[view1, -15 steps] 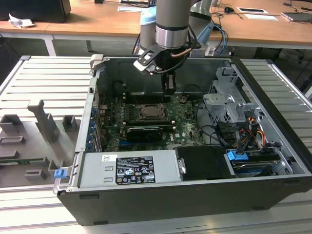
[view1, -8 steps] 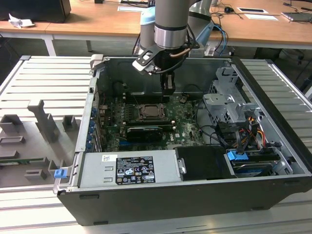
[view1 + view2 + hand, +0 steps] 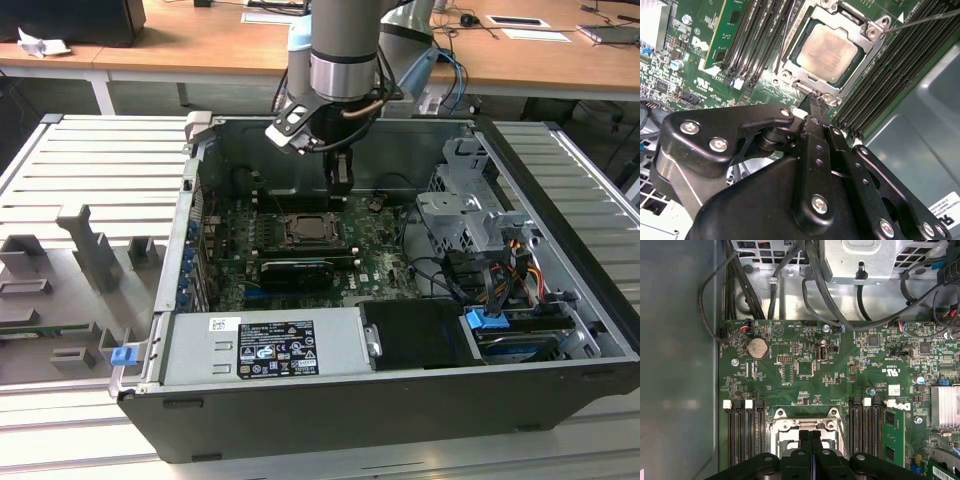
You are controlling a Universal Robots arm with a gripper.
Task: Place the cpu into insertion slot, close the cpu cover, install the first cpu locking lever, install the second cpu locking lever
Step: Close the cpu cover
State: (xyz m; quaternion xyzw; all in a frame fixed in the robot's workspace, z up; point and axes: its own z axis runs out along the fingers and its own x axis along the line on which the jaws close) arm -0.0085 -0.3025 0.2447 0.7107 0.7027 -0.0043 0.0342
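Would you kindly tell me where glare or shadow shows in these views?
Second wrist view: the pale silver square cpu carries a warm sheen, no harsh shadow. First wrist view: a soft light patch on the grey metal case wall. Exterior view: the green circuit board lies dimmer than the wooden desks behind.

An open dark case (image 3: 330, 425) lies on a ribbed grey table (image 3: 100, 160), its green board (image 3: 385, 255) facing up. A silvery power supply (image 3: 200, 350) with a black label (image 3: 275, 348) sits along the near wall. A metal drive cage (image 3: 460, 215) and coloured cables (image 3: 505, 265) stand at the exterior view's right. Grey fixture blocks (image 3: 90, 245) stand at its left, with wooden desks (image 3: 200, 45) behind. On the board, the first wrist view shows a coin battery (image 3: 758, 347), black memory slots (image 3: 745, 427) and a finned heatsink (image 3: 946, 407).
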